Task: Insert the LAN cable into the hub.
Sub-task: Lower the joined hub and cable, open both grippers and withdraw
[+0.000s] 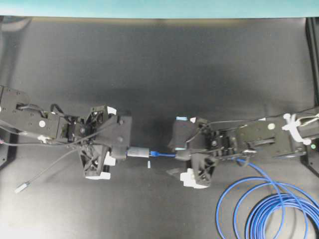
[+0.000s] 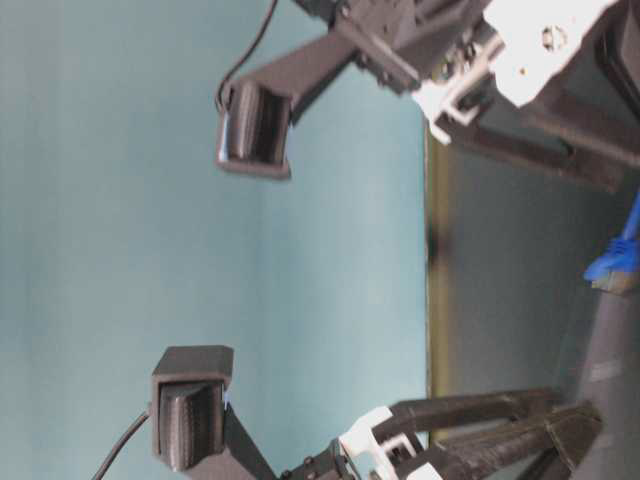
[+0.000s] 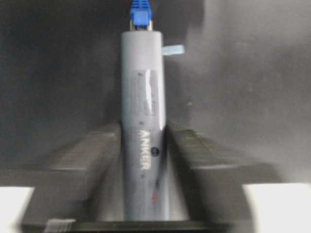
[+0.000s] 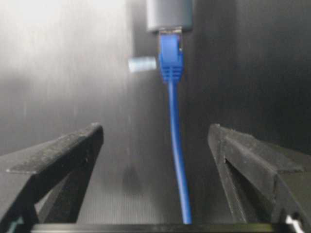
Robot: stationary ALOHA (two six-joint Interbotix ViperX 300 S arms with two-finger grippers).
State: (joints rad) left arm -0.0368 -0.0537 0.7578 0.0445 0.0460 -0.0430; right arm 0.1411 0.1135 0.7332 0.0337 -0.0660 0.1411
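The hub (image 1: 138,152) is a slim grey bar lying between the two arms. The LAN cable's blue boot (image 1: 156,154) sits in the hub's right end. In the left wrist view the hub (image 3: 143,97) runs up between the blurred fingers of my left gripper (image 3: 144,127), with the boot (image 3: 141,12) at its far tip. Overhead, the left gripper (image 1: 127,148) is closed on the hub. My right gripper (image 4: 155,128) is open, and the LAN cable (image 4: 175,145) runs loose between its fingers to the boot (image 4: 170,58) in the hub (image 4: 169,14). Overhead, this right gripper (image 1: 170,158) is just right of the plug.
The rest of the blue cable lies coiled (image 1: 264,209) at the front right. The hub's grey tail ends in a silver plug (image 1: 21,188) at the front left. A small pale-blue tape tag (image 1: 149,164) lies on the dark mat (image 1: 159,74) beside the hub.
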